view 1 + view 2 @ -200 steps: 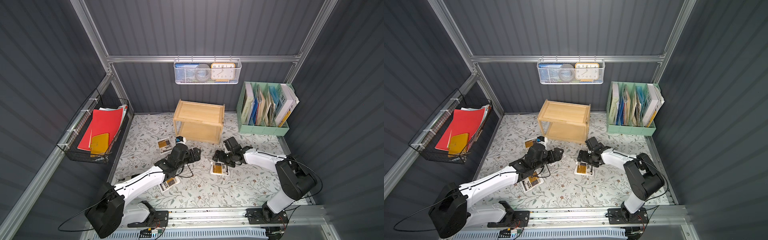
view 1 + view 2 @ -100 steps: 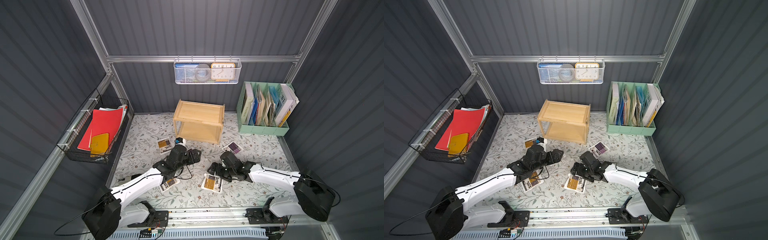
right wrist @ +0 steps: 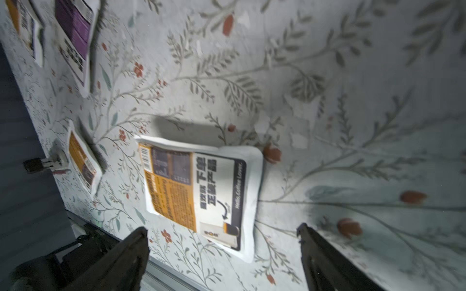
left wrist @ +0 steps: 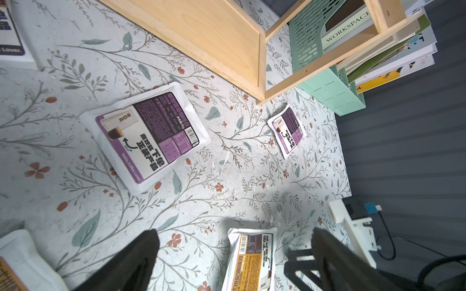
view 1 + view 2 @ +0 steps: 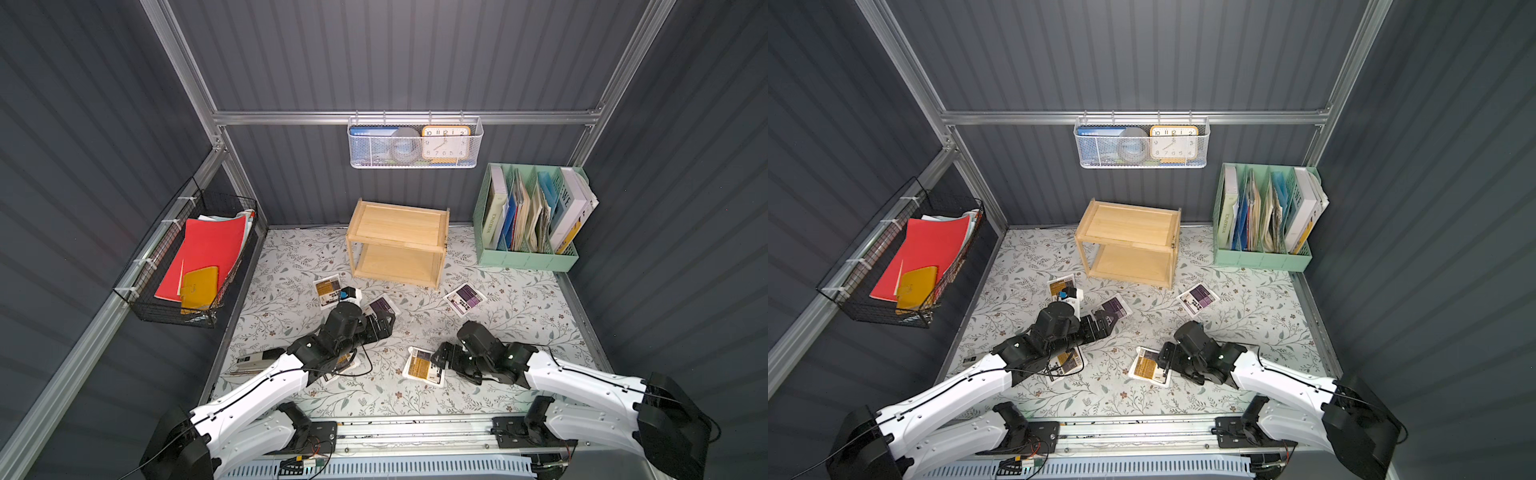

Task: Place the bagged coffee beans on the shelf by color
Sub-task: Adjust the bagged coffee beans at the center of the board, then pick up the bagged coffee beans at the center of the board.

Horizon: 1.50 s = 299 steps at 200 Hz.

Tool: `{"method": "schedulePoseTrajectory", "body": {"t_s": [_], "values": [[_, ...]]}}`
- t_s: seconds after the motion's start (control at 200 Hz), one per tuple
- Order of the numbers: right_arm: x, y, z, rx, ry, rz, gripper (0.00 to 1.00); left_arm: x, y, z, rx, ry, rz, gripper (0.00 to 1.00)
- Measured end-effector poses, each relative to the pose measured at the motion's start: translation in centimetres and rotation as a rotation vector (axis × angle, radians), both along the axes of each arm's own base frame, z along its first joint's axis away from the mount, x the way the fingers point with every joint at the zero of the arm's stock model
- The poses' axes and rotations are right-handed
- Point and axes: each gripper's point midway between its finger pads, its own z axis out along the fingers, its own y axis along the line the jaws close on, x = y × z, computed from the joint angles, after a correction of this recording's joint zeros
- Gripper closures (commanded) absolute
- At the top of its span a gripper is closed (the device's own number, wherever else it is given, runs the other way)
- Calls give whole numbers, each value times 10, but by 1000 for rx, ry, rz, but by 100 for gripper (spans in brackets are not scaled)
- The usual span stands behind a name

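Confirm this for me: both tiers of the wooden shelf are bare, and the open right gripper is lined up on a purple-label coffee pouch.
One detail is wrong. The coffee pouch ahead of the open right gripper has an orange label, not a purple one, as the right wrist view shows. The rest stands: both tiers of the wooden shelf are bare.

Two purple pouches point(image 5: 464, 298) point(image 5: 382, 307), apparently three orange pouches point(image 5: 423, 365) point(image 5: 327, 287) point(image 4: 25, 257), one shelf point(image 5: 397, 226)
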Motion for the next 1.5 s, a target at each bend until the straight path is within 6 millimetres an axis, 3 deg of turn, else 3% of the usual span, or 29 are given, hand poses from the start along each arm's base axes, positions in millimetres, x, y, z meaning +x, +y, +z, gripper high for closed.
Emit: {"method": "schedulePoseTrajectory", "body": {"t_s": [0.1, 0.235, 0.49, 0.575, 0.72, 0.935, 1.045, 1.166, 1.326, 1.496], "values": [[-16, 12, -5, 7, 25, 28, 4, 0, 2, -3, -1, 15, 17, 0], [-16, 46, -5, 71, 27, 34, 4, 0, 5, -6, -5, 37, 44, 0], [35, 142, 6, 217, -11, 6, 5, -3, 10, -17, -7, 70, 83, 0], [42, 154, 7, 235, -17, 8, 5, -3, 13, -20, 0, 76, 100, 0], [39, 140, 22, 263, -36, -4, 4, -2, 19, -25, 16, 79, 135, 0], [53, 76, 50, 286, -108, -129, 4, 5, 22, -49, 82, 116, 166, 0], [66, 43, 56, 280, -140, -202, 4, 7, 23, -73, 151, 164, 166, 0], [80, 15, 52, 256, -152, -255, 4, 15, 22, -87, 216, 183, 169, 0], [84, 6, 40, 229, -122, -229, 5, 28, 18, -88, 264, 165, 162, 0], [76, 15, 12, 214, -31, -153, 9, 40, 10, -94, 310, 158, 139, 0]]}}
